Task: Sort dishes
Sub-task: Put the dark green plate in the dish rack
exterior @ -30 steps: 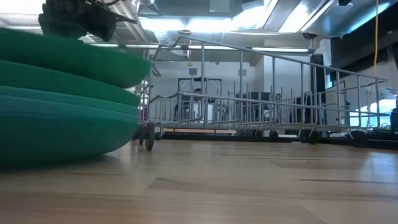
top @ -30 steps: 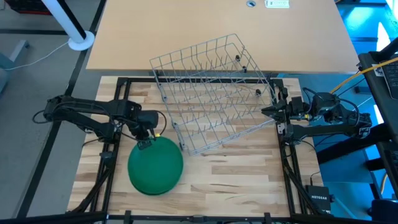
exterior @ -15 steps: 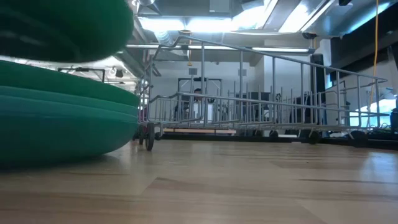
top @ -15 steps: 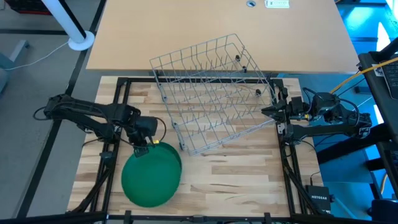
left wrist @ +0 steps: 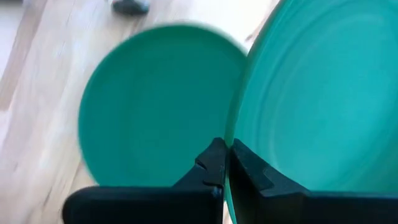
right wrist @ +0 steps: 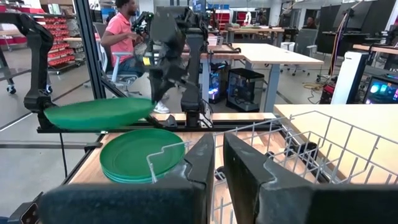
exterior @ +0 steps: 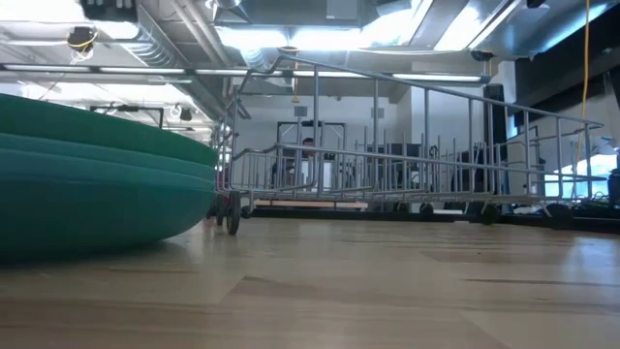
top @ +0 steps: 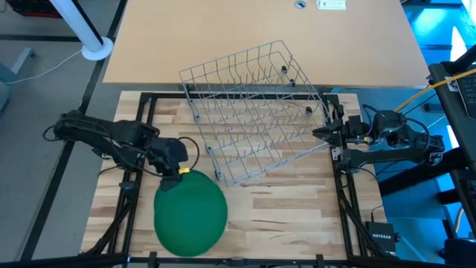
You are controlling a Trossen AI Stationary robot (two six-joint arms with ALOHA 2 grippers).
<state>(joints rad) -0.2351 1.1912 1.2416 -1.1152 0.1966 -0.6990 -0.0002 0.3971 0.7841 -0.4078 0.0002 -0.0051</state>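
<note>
My left gripper (top: 181, 171) is shut on one green plate (top: 190, 214), held above the stack of like green plates (right wrist: 142, 155) at the table's near left. In the high view the held plate hides the stack. The stack rests flat on the wood in the low view (exterior: 97, 189). The grey wire rack (top: 253, 112) stands at the far middle, empty. My right gripper (top: 318, 134) is shut at the rack's right side. My left gripper pinches the held plate's rim (left wrist: 231, 134) at its far edge between the two fingers, one on each face. The fingers slant down from the far left. The plate (right wrist: 99, 114) is lifted clear of the stack and lies about level. My right gripper is close to the rack's wires (right wrist: 249, 127); whether it touches them I cannot tell.
A tan table top (top: 260, 37) lies beyond the wooden work surface. Bare wood (top: 290, 216) lies at the near right. A person in a pink shirt (right wrist: 124, 31) is in the room behind the left arm.
My left gripper has risen with the top plate. The plate has come off the stack, gone up out of the low view and shifted a little toward the near edge. The rest of the stack has stayed in place.
</note>
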